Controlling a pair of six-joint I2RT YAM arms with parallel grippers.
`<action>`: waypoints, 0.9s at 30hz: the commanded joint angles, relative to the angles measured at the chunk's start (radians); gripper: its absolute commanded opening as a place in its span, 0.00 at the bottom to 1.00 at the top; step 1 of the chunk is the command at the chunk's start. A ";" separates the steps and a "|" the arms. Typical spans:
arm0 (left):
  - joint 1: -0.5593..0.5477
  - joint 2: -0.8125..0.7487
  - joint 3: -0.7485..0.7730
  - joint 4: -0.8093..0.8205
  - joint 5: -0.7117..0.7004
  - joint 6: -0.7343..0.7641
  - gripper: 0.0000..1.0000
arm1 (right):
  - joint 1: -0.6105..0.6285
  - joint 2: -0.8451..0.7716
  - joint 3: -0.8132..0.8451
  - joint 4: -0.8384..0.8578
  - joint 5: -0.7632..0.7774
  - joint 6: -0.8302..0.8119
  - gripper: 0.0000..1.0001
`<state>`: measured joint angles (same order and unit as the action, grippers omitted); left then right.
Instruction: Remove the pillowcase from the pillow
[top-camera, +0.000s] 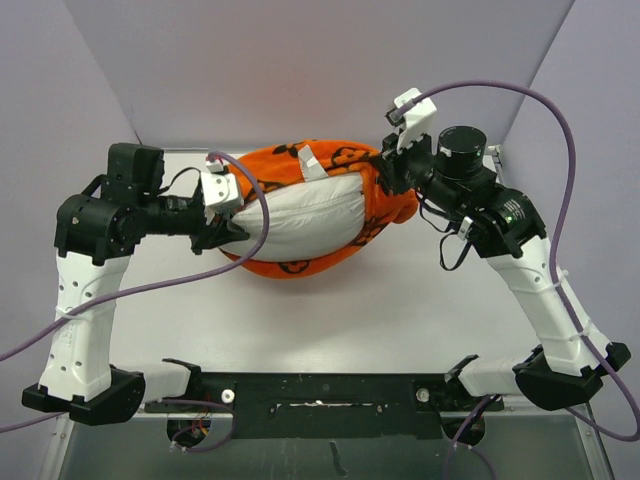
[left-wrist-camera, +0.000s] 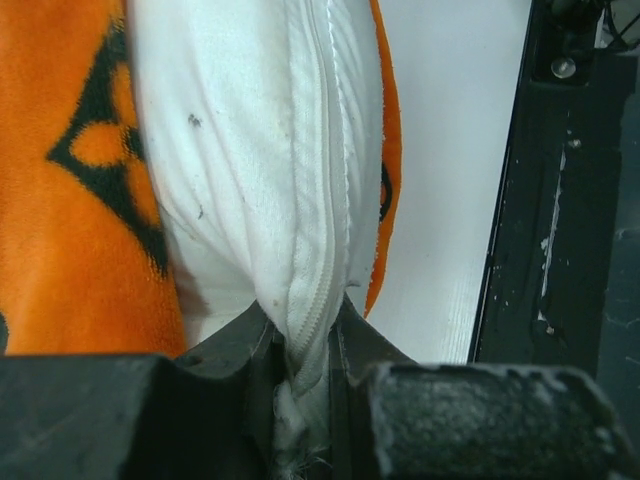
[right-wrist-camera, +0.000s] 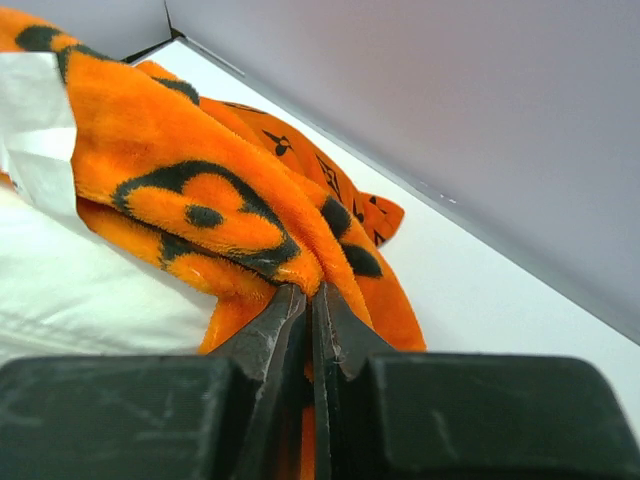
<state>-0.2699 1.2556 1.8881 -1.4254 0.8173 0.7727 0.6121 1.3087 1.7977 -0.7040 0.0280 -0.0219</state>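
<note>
Three views: one overhead, two wrist close-ups.
Top: looked down from above and behind both arm bases onto whole table (top-camera: 330, 300). Left wrist: faced along left gripper (left-wrist-camera: 303, 345), very close on pillow (left-wrist-camera: 250, 150), black base rail (left-wrist-camera: 560, 250) at right. Right wrist: looked low along right gripper (right-wrist-camera: 308, 305), close on pillowcase (right-wrist-camera: 190, 180), toward back wall (right-wrist-camera: 450, 90). Shared by all three: pillow, pillowcase.

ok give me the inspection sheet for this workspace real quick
surface: white table, smooth
job's things: pillowcase partly peeled back, pillow near face exposed
clutter: nothing seen
grippers: left gripper shut on the pillow's seam; right gripper shut on pillowcase fabric
cables: purple cable loops across the pillow's left end; second cable arcs above the right arm
surroundings: plain grey walls; black rail at the near edge
</note>
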 joint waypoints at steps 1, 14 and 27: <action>0.008 -0.115 -0.057 -0.156 -0.056 0.128 0.00 | -0.118 -0.006 -0.021 0.081 0.132 -0.014 0.00; 0.008 -0.083 0.194 -0.136 -0.141 0.071 0.00 | -0.406 -0.059 -0.314 0.139 0.092 0.037 0.00; 0.008 0.043 0.332 0.405 -0.148 -0.509 0.00 | -0.261 -0.076 -0.409 0.122 -0.171 0.081 0.19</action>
<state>-0.2752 1.2591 2.0838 -1.3357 0.7074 0.5503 0.2974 1.2175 1.2953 -0.5621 -0.1841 0.0933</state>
